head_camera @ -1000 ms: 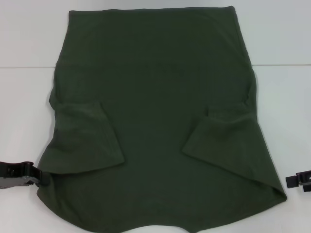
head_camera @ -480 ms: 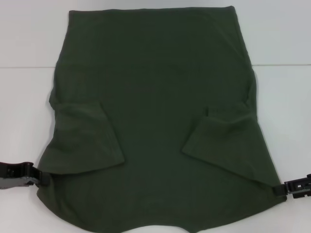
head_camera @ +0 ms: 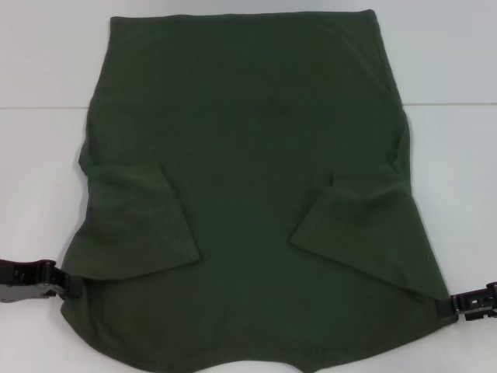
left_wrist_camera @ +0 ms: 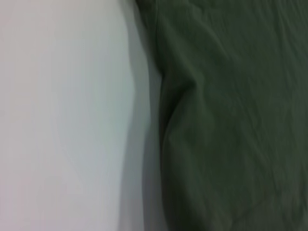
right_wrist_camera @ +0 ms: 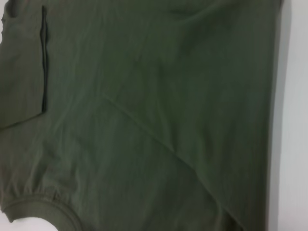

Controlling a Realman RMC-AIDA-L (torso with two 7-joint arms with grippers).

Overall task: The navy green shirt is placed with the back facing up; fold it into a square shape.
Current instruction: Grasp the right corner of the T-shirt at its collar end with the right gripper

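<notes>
The shirt (head_camera: 248,194) lay flat on a white table (head_camera: 458,155), spread wide in front of the robot, with its plain side up. Its straight edge was at the far side of the table. The neck end was at the near side, where a curved edge showed at the bottom of the head view. Both side parts were already folded inward over the body of the shirt. The left sleeve (head_camera: 140,225) lay on top of the cloth on the left, and the right sleeve (head_camera: 357,225) lay on top of it on the right. The two sleeves were well apart, with bare cloth between them.

The left gripper (head_camera: 70,284) was low at the near left corner of the shirt. Its dark tip touched the edge of the cloth there. The right gripper (head_camera: 446,304) was low at the near right corner, and its tip also met the edge of the cloth. Whether either pincer was wide, narrow or holding the cloth could not be told, because the tips were hidden at the cloth edge.

In the left wrist view, the shirt (left_wrist_camera: 231,125) filled one side and the table (left_wrist_camera: 62,120) filled the other, with a soft shadow along the cloth edge. In the right wrist view, the shirt (right_wrist_camera: 144,120) filled nearly everything, with a sleeve hem (right_wrist_camera: 43,62) and a band of rounded neck edge (right_wrist_camera: 43,209) visible.
</notes>
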